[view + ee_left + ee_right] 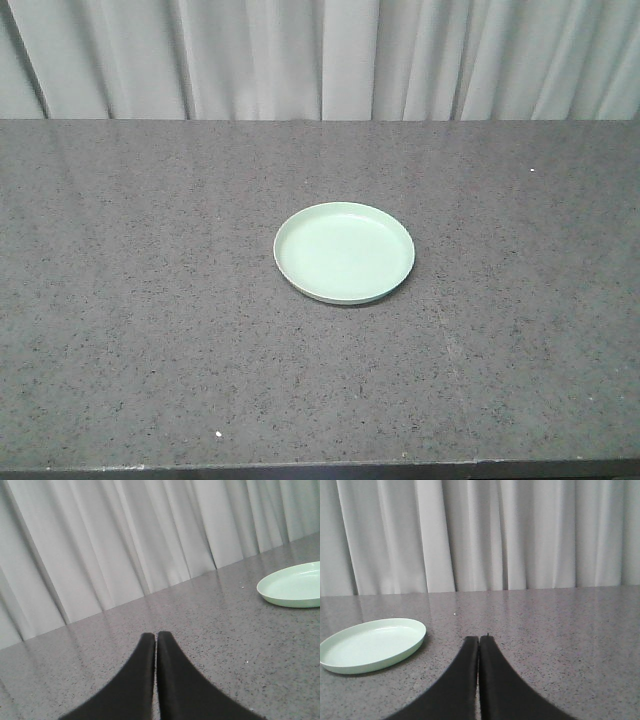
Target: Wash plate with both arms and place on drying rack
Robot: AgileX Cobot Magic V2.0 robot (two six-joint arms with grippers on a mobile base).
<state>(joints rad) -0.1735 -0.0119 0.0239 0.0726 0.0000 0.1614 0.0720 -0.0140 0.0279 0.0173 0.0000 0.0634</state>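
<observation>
Front view, plate: We see the plate (pixel 344 252) lying flat and face up, alone on the dark speckled countertop (pixel 140 300). A pale curtain (pixel 300 60) hangs well behind the plate.
Front view, grippers: Neither one shows anywhere around the plate here.
Left wrist view: The left gripper (pixel 155 636) has its two dark fingers pressed together on nothing. It stands well apart from the plate (pixel 292 585), off the plate's left side.
Right wrist view: The right gripper (pixel 479 639) is likewise closed up and empty. It is near the plate (pixel 372 645), off the plate's right side and not touching it.
Plate surface: It looks clean to us, though from these angles we cannot really tell whether it is soiled or wet.
Done so far: Nothing, as we judge it; the plate sits untouched between the two grippers.
Left to do: Opening and grasping, washing with both arms, then setting the plate on the drying rack, which no view shows.
</observation>
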